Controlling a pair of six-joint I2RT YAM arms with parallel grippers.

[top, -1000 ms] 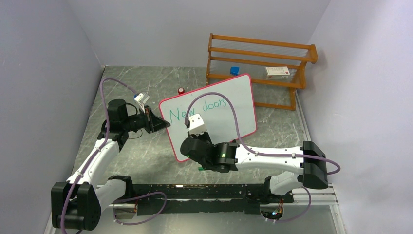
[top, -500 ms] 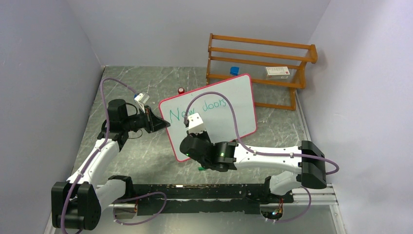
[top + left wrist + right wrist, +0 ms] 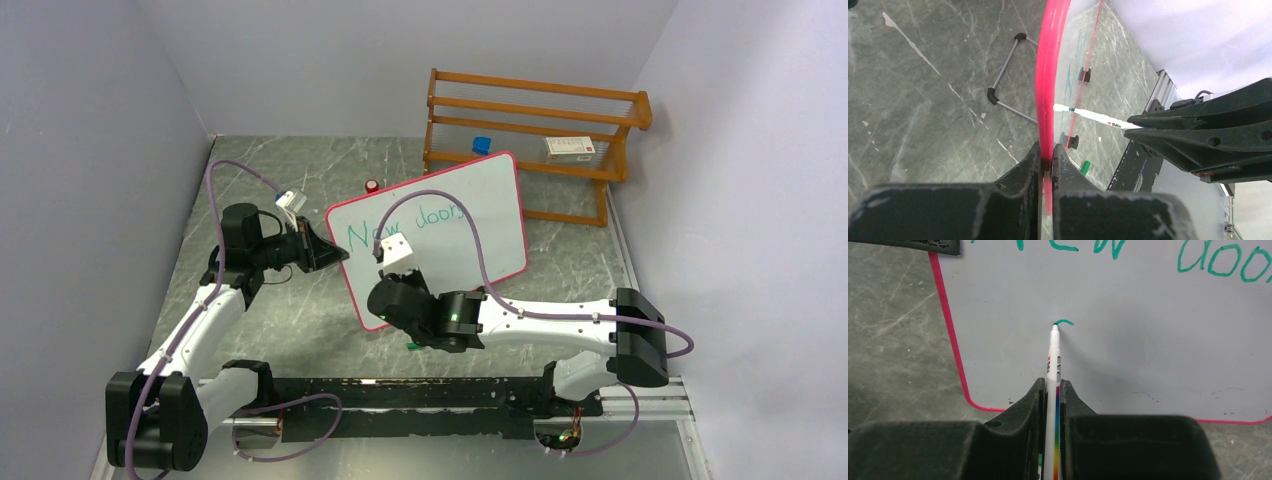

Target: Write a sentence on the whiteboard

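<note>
The whiteboard stands tilted on the table, white with a pink-red rim. The sentence reads "New doors" in green on one line; a short green arc starts a second line below. My left gripper is shut on the board's left rim. My right gripper is shut on a white marker with a rainbow stripe, its tip touching the board at the left end of the arc. In the top view the right gripper hides the board's lower left.
A wooden rack with a small box stands behind the board. A blue cap and a red cap sit near the board's back edge. A green cap lies under my right arm. Walls close both sides.
My right gripper has shifted slightly left and toward the board's lower left with the marker. The left arm and the board have not moved.
</note>
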